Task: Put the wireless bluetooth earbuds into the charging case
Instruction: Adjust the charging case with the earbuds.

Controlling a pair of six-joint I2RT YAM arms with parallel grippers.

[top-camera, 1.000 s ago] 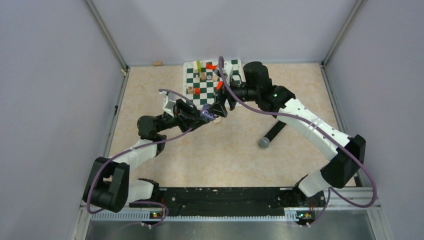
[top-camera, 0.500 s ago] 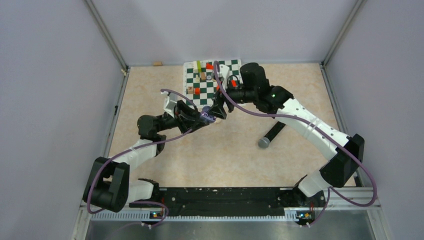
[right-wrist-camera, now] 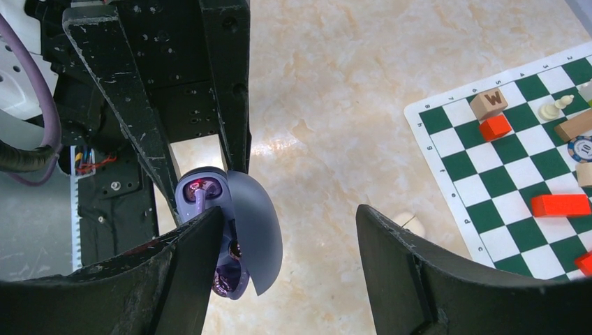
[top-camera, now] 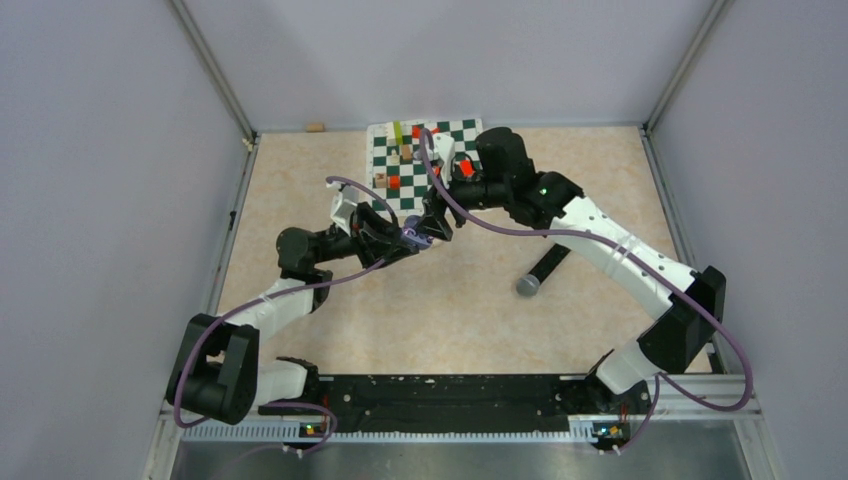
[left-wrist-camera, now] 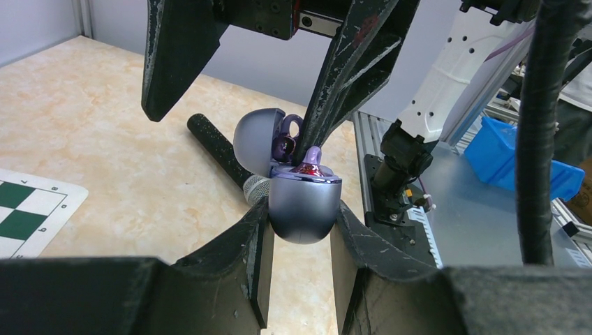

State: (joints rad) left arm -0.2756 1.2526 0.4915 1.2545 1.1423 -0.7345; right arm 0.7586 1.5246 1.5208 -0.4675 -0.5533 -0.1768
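Observation:
My left gripper (left-wrist-camera: 302,211) is shut on the charging case (left-wrist-camera: 305,206), a rounded grey-purple shell held off the table with its lid (left-wrist-camera: 255,143) swung open. One purple earbud (left-wrist-camera: 312,155) stands in the case's well, its stem sticking up. My right gripper (right-wrist-camera: 290,213) hangs open over the case, and one of its fingers (left-wrist-camera: 349,77) reaches down right beside that earbud. In the right wrist view the case (right-wrist-camera: 201,190) and lid (right-wrist-camera: 257,230) lie by the gripper's left finger. From above, both grippers meet at the case (top-camera: 414,236).
A black microphone (top-camera: 543,269) lies on the table to the right of the grippers. A green-and-white chessboard (top-camera: 384,160) with red blocks and small pieces sits behind them. A small pale piece (right-wrist-camera: 412,223) rests near the board's edge. Grey walls enclose the table.
My right arm has kept its gripper nearly still over the case, its jaws narrowing slightly. The left gripper has kept the case nearly still.

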